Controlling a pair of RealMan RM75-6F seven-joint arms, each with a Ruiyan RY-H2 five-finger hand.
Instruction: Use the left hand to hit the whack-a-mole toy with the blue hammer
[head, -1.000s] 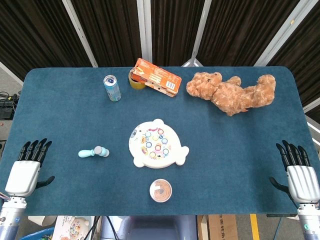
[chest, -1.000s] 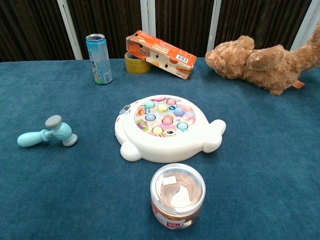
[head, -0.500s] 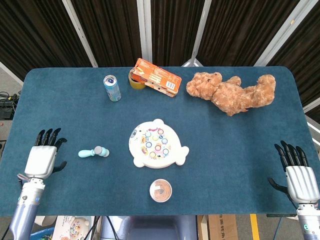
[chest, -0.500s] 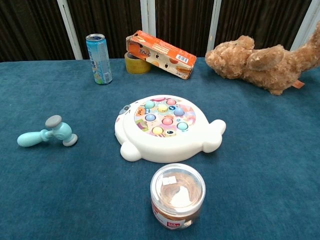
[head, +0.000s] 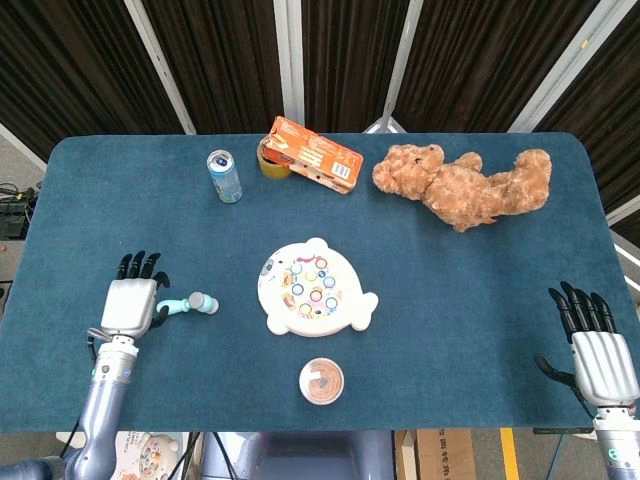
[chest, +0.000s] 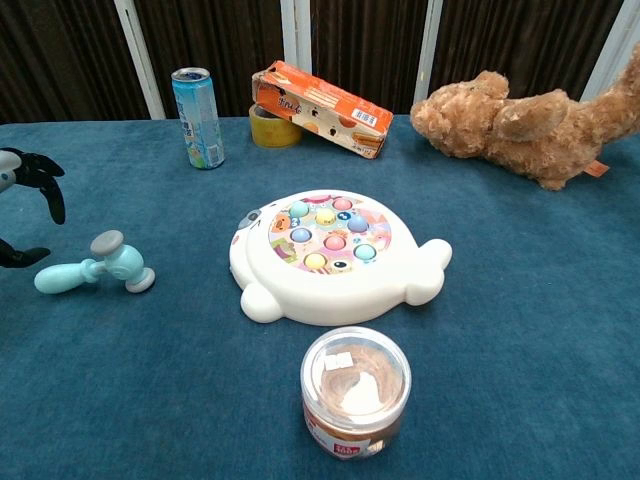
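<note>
Currently: my left robot hand (head: 128, 305) open, fingers spread, empty, just beside handle end of blue hammer (head: 187, 305). Hammer flat on counter (head: 450, 290), long axis pointing toward whack-a-mole toy (head: 313, 288). Right robot hand (head: 601, 360) open, well apart.

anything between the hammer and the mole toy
No, only bare blue table between the hammer and the mole toy; both views show it.

Each robot hand (head: 128, 302) has a white back, black fingers, silver forearm.
</note>
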